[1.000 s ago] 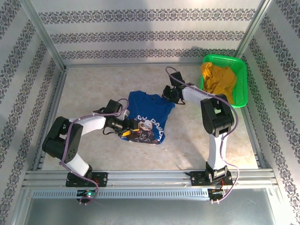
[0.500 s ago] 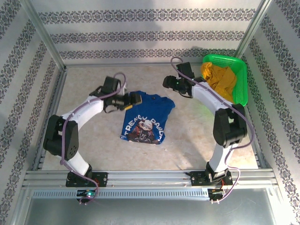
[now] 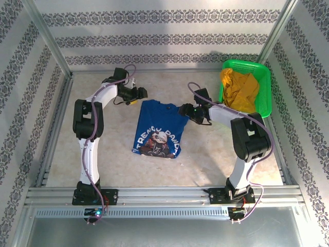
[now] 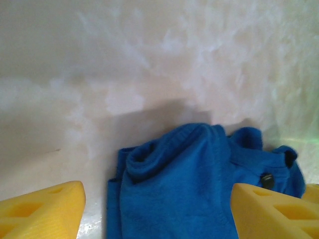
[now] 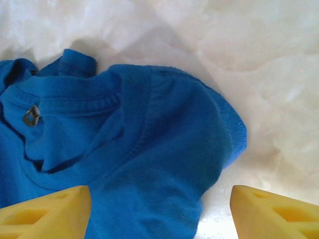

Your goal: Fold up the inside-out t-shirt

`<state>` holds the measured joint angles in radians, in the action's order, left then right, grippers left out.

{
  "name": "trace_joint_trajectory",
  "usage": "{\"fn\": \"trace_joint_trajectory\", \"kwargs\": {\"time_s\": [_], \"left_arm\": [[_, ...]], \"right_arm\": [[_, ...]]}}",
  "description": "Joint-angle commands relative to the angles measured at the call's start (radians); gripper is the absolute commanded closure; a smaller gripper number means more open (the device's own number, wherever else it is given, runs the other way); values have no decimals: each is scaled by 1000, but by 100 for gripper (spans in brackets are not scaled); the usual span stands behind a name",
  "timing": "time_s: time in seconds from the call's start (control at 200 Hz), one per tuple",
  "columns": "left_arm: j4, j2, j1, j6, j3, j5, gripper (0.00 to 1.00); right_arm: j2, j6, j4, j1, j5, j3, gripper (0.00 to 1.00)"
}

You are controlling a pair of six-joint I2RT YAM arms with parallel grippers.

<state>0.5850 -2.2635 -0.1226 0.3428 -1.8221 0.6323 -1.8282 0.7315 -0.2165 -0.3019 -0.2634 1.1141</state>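
One royal-blue t-shirt (image 3: 158, 128) lies flat at the middle of the surface (image 3: 103, 154). One green basket (image 3: 266, 77) with one yellow garment (image 3: 239, 88) sits at two o'clock. The left jaws and right jaws are both released, at the shirt's eleven and one o'clock corners. Overhead shows the print, the wrist cameras its collar (image 5: 70, 97).

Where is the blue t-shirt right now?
In the top view the blue t-shirt lies in the middle of the table, its far end between the left gripper and the right gripper, left of the green basket.
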Motion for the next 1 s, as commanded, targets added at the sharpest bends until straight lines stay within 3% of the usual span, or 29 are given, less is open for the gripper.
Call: {"fn": "trace_joint_trajectory", "kwargs": {"time_s": [0.0,0.51,0.819,0.999], "left_arm": [[110,-16,-4,-94,-45,45,23],[124,-67,-53,-120,-19,81,24],[-20,54,-95,-58,233,-47,24],[-50,67,-96,-39,272,-66,24]], "right_arm": [[-27,71,98,20,-36,-31,27],[-176,101,166,-11,-119,53,30],[-184,137,150,-92,-63,87,30],[-181,154,128,-139,-22,106,31]]}}
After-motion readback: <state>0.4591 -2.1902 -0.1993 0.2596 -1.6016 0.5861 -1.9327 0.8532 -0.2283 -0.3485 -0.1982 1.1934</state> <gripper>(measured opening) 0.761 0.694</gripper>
